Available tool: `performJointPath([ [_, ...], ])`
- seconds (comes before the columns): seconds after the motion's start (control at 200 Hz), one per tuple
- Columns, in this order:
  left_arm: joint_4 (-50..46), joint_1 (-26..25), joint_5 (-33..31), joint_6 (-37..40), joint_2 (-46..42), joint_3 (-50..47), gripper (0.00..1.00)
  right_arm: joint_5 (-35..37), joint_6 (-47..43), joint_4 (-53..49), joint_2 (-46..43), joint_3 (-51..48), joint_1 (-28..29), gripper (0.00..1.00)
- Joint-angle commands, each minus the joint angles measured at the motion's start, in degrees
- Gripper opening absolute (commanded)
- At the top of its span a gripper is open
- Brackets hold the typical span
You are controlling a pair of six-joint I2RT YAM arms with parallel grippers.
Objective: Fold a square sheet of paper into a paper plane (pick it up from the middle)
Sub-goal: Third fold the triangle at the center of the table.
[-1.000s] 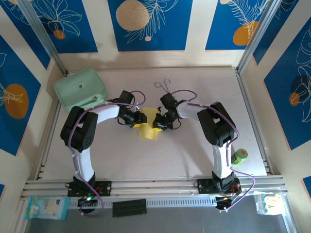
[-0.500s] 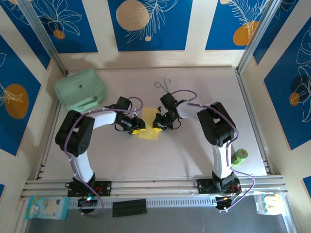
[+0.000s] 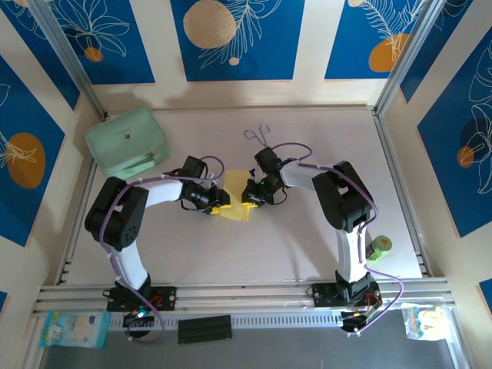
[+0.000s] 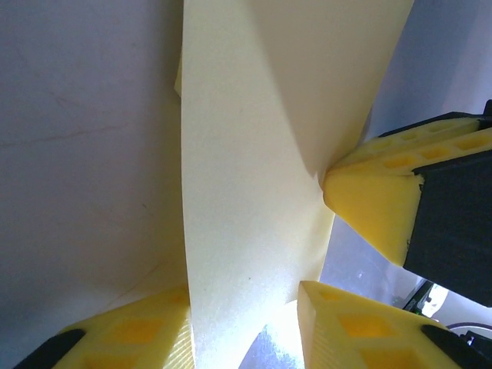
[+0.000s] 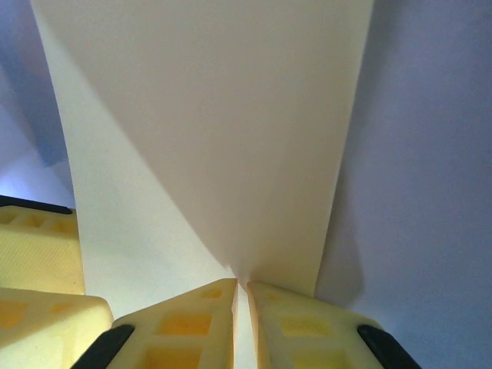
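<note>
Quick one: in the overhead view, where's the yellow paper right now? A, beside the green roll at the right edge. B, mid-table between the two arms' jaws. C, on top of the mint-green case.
B: the yellow sheet of paper sits mid-table between the left gripper and the right gripper, well clear of the mint-green case.
</note>
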Motion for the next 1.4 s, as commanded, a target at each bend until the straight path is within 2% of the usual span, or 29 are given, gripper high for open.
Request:
performJointPath([
  [0.0, -0.2, 0.2, -0.4, 0.0, 0.9, 3.1, 0.35, 3.6, -2.1, -2.4, 3.1, -2.1, -0.8, 0.16],
  [0.3, -2.6, 1.3, -1.5, 0.6, 4.3, 7.1, 0.26, 3.6, -3.8, -2.0, 2.6, -2.5, -1.2, 0.16],
  [0.575, -3.2, 1.3, -3.4, -2.7, 3.5, 6.9, 0.08, 3.5, -7.2, 0.9, -2.0, -1.7, -1.3, 0.18],
  [0.655, -2.7, 1.3, -4.0, -4.5, 2.5, 6.3, 0.06, 3.5, -8.3, 4.2, -5.7, -3.1, -1.2, 0.22],
  [0.765, -1.3, 1.1, -4.6, -7.7, 0.9, 5.2, 0.04, 5.2, -10.7, 10.1, -11.5, -7.1, -0.6, 0.38],
  [0.95, 0.8, 0.1, -5.6, -13.6, -1.8, 4.2, 0.04, 14.3, -19.1, 18.8, -18.7, -14.9, 3.6, 0.58],
  [1.016, 0.9, -0.2, -5.8, -15.0, -2.2, 4.4, 0.04, 17.0, -22.2, 22.1, -20.3, -17.4, 5.3, 0.60],
  [1.176, 1.0, -0.7, -6.1, -17.0, -2.4, 4.9, 0.04, 15.8, -31.8, 32.1, -22.2, -23.8, 8.2, 0.61],
  [1.396, 0.7, -1.0, -5.8, -17.7, -2.2, 5.2, 0.05, 19.1, -42.0, 44.8, -22.4, -30.4, 12.5, 0.65],
])
